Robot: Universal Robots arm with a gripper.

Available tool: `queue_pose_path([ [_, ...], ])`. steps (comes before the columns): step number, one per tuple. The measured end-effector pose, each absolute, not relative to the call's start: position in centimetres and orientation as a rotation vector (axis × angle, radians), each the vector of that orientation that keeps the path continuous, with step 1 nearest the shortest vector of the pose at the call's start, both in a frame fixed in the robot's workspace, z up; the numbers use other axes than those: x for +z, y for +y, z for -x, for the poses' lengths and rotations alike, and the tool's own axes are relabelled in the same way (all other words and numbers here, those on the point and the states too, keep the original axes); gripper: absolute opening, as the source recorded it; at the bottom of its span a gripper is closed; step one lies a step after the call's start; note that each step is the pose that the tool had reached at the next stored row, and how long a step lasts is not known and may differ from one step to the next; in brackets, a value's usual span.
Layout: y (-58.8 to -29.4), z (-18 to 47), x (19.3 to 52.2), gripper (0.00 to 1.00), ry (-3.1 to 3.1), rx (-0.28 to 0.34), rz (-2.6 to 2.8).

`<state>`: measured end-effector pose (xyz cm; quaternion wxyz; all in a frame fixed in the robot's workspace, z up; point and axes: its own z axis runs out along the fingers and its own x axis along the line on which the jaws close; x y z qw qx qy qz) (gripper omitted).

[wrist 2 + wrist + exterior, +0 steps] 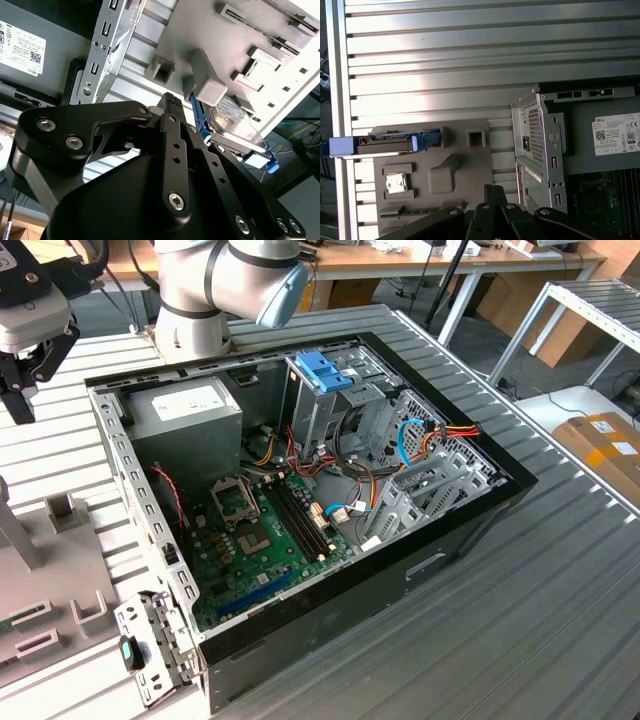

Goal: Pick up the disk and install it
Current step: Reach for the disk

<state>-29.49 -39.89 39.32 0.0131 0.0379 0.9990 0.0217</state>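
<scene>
The disk (385,144) stands on its long edge in a slot of a grey fixture plate (455,170), a grey metal drive with a light-blue carrier frame around it. In the second wrist view the disk (235,125) shows behind a grey block of the plate (200,40). My gripper (493,191) hangs above the plate, apart from the disk, with its black fingers together and nothing between them. In the exterior view the gripper (30,370) is at the upper left, over the table beside the open computer case (300,490).
Inside the case, a metal drive cage (330,410) carries a blue latch (325,370), with a power supply (185,410) and motherboard (260,530) beside it. A processor chip (396,183) lies on the fixture plate. A slatted metal table (520,620) holds everything.
</scene>
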Motion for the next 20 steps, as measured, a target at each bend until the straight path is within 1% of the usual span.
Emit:
queue_pose_path([
  [20,-39.89,30.32,39.33,0.1,3.113,0.068,-0.118],
])
